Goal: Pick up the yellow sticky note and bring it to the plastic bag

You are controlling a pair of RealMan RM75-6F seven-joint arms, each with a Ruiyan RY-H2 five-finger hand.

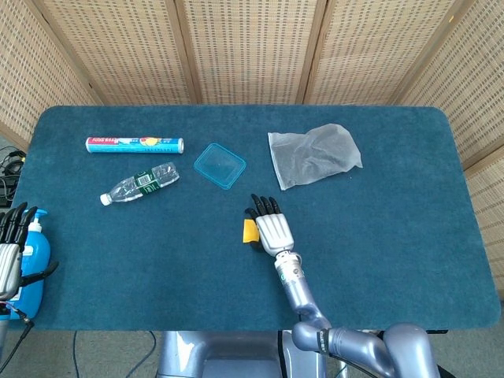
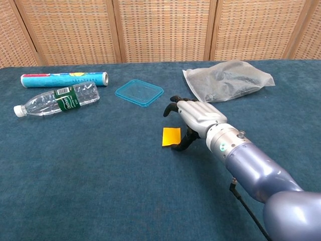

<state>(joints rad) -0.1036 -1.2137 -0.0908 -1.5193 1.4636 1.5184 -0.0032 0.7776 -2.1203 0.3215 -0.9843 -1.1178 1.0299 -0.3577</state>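
**Table stock, listed left to right**

At the far lower left of the head view we log our left hand [image 1: 9, 244], fingers spread and pointing up, gripping nothing, with a blue pump bottle [image 1: 35, 260] right beside it; the chest view does not show either.

Upper left of the table [image 1: 409, 236], on the blue cloth: one printed tube [image 1: 135, 145] lying flat, and just below it one clear water bottle [image 1: 140, 184] on its side, cap toward the left.

Centre, slightly above the middle: one teal square lid [image 1: 220, 165], flat on the cloth.

Centre of the frame: one yellow sticky note [image 2: 171, 136], flat on the table. In the chest view it sits immediately left of our right hand [image 2: 196, 116], whose dark thumb reaches down to the cloth at the note's right edge; we cannot tell whether the thumb touches it. In the head view the note [image 1: 250, 231] peeks out from the left side of the hand [image 1: 270, 227]. The hand's fingers arch forward over the cloth with nothing grasped.

Upper right of centre: one translucent plastic bag [image 1: 313, 155], crumpled, lying apart from the note, just beyond the right hand's fingertips.
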